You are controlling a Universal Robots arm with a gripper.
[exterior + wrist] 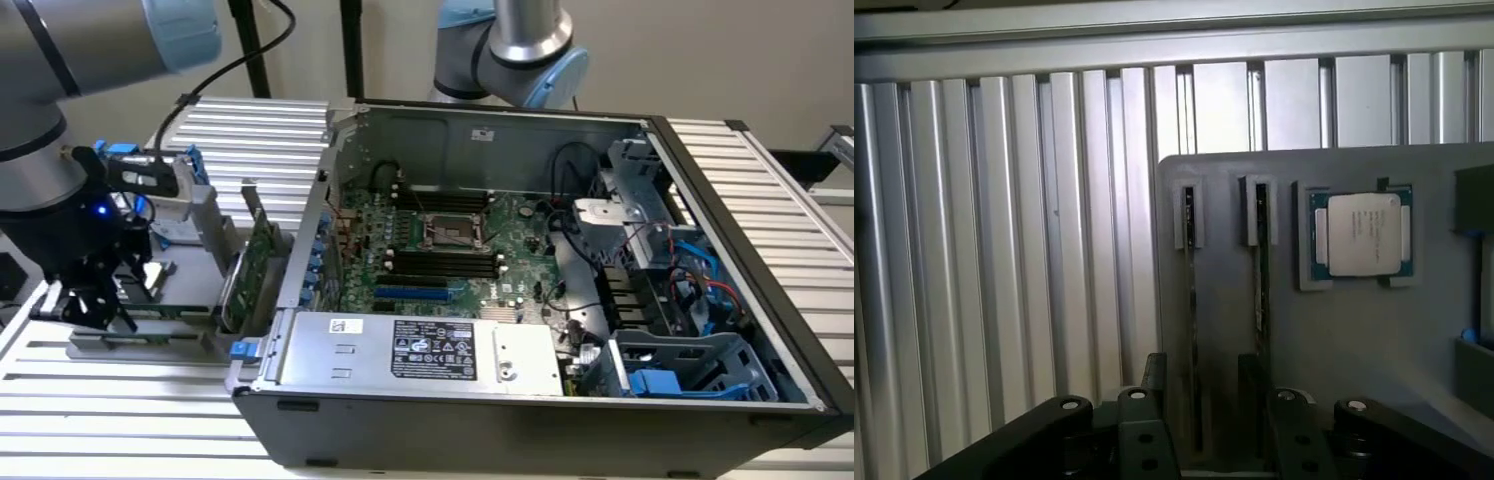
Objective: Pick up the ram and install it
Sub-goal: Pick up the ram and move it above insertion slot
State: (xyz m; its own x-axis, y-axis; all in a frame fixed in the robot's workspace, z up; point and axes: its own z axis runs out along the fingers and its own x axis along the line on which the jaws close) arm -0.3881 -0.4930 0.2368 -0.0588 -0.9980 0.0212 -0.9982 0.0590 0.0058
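table (pixel 134 400): silver, ribbed in long parallel slats
holder (pixel 1334 330): flat matte grey
ram (pixel 1194 300): dark edge-on, near black
cpu (pixel 1359 232): silver lid with fine dark print, green border
gripper (pixel 1202 400): black, silver screw heads
arm (pixel 40 60): silver-grey, pale blue caps, small blue light at wrist
motherboard (pixel 400 250): green, black slots, one blue slot
expansion card (pixel 254 265): green
power supply (pixel 347 350): silver, black label with white print
case (pixel 534 440): dark grey outside, lighter grey inside
cables (pixel 707 270): blue
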